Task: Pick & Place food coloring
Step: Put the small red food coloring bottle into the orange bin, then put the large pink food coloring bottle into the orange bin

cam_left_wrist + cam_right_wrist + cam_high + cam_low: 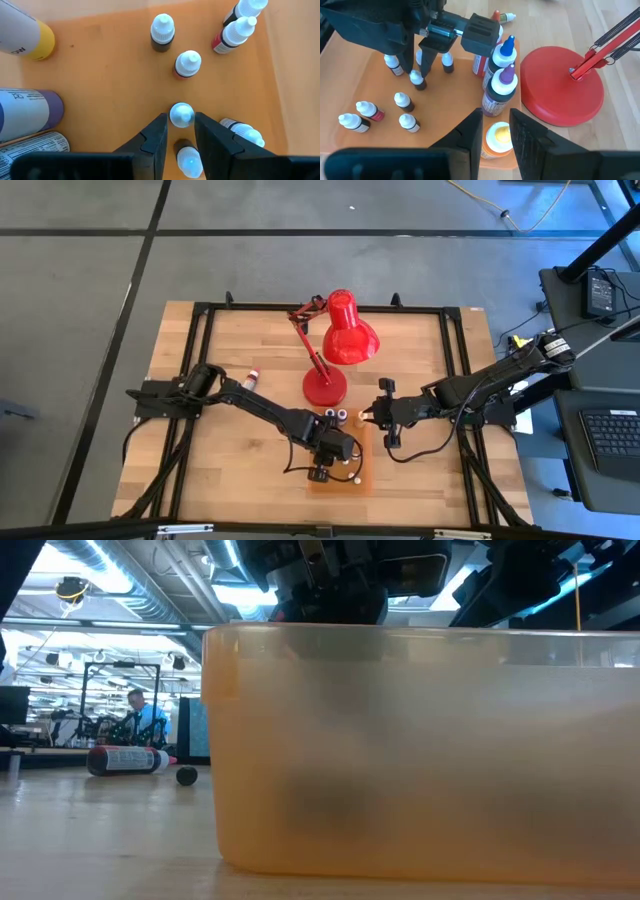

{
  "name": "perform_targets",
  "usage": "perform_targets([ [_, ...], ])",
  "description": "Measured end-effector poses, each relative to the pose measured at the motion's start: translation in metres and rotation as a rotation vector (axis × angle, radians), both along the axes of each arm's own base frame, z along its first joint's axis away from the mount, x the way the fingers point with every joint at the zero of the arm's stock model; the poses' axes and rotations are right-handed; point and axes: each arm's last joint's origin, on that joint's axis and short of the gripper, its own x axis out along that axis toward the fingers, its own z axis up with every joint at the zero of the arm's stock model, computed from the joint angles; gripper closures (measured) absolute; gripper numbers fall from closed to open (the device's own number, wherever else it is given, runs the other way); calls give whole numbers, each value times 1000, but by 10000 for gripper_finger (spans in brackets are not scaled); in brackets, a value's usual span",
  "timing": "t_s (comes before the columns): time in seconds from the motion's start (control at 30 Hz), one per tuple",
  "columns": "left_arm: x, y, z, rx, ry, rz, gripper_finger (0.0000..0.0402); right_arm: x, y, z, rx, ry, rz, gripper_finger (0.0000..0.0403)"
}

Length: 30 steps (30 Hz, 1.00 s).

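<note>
Progress: the orange tray (365, 472), lower centre of the high view, already holds most of the food coloring. In the right wrist view about eight small white-capped bottles stand on it at left, e.g. one dark-bodied bottle (403, 101) and a red-bodied one standing at lower left (369, 110). Larger bottles with blue, purple and yellow caps stand along the tray edge at centre.

Left gripper (180, 127) is over the tray. Its fingers straddle one upright bottle (181, 114), jaws set narrowly, a sliver of gap on each side of the cap. Judgement: either just set down or about to be gripped; I cannot tell whether the pads are touching it.

Right gripper (496, 125) hangs at the tray's right edge above a yellow-capped bottle (499, 136), jaws narrowly apart, nothing between them.

Left to do: one larger bottle (251, 379) lies on the bare wood, left of centre in the high view, well apart from the tray. It shows also at left in the low view (128, 759).

Writing: bottom-left of the left wrist view shows fine print on a label, illegible; "OW" reads on the yellow bottle (22, 34), upper left.
</note>
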Motion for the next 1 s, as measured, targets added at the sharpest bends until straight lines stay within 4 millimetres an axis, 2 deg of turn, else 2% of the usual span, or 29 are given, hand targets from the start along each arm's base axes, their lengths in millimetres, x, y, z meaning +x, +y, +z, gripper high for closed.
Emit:
perform_targets([
  [0.33,-4,1,4,2,20,-15,304,0,0,0,-2,0,2,304],
  [0.53,-14,4,32,-6,-12,-14,308,0,0,0,-2,3,1,304],
  [0.73,-41,11,61,53,37,19,306,-1,0,0,-2,6,0,304],
  [0.83,-54,14,64,104,-3,45,304,-1,0,0,-2,7,0,304],
  [1.0,-86,25,68,86,-103,128,306,-1,0,-1,-6,12,1,304],
])
